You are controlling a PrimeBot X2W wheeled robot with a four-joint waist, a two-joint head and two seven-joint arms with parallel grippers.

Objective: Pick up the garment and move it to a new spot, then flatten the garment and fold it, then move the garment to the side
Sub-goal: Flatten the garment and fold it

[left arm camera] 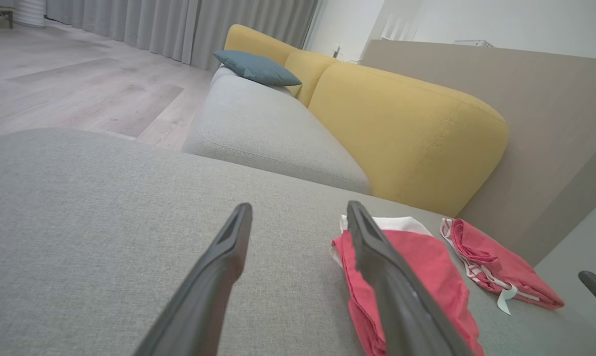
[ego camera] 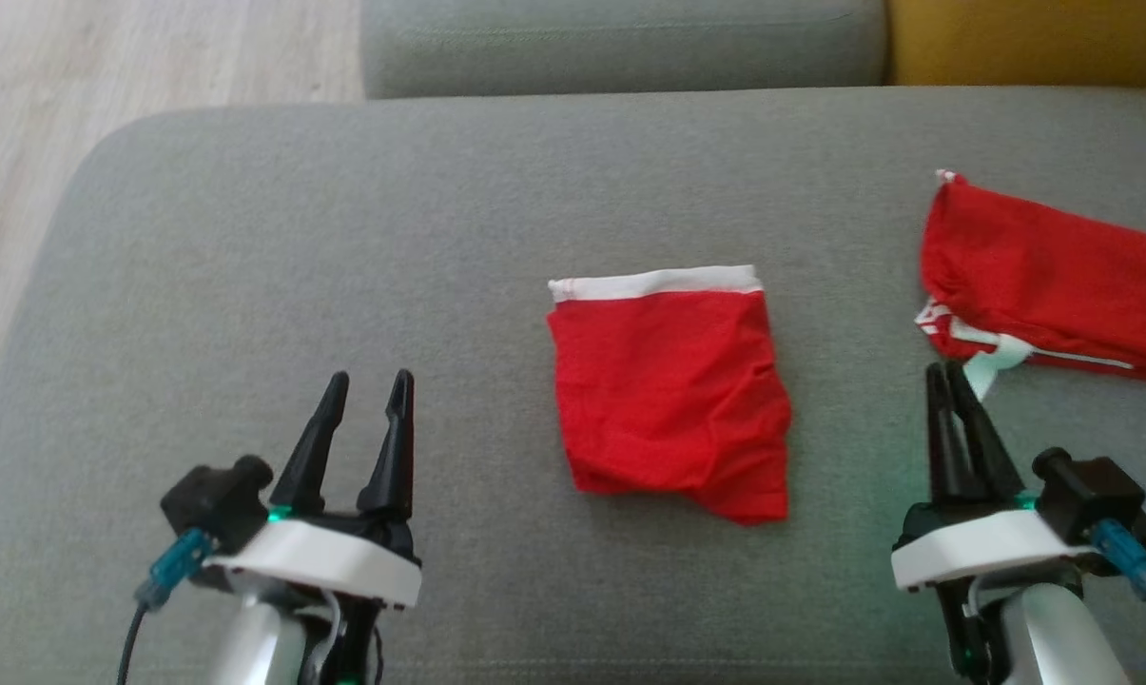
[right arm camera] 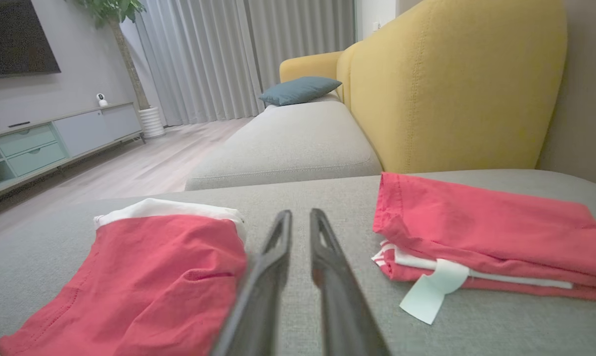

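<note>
1. Garment, red with a white waistband, is seen lying folded into a rough rectangle near the middle of the grey sofa seat. The waistband edge is turned away from the robot, and the near edge is rumpled.
2. The left tool is held over the seat at the lower left of the head view, well apart from the garment. Its jaws are spread wide and nothing is held between them.
3. In the left wrist view the garment is partly covered by one finger of that tool; no contact can be confirmed there.
4. The right tool is placed at the lower right, its two fingers drawn almost together with only a thin slit between them. Nothing is gripped.
5. In the right wrist view bare grey fabric is seen through that slit, with the garment on its left.
6. A second red garment is laid folded at the right edge of the seat, well apart from the first. A white label sticks out from its near edge, and the right tool's fingertips are just beside it. Whether they touch cannot be told.
7. Beyond the seat, a yellow backrest, a blue cushion and a wooden floor are visible.
</note>
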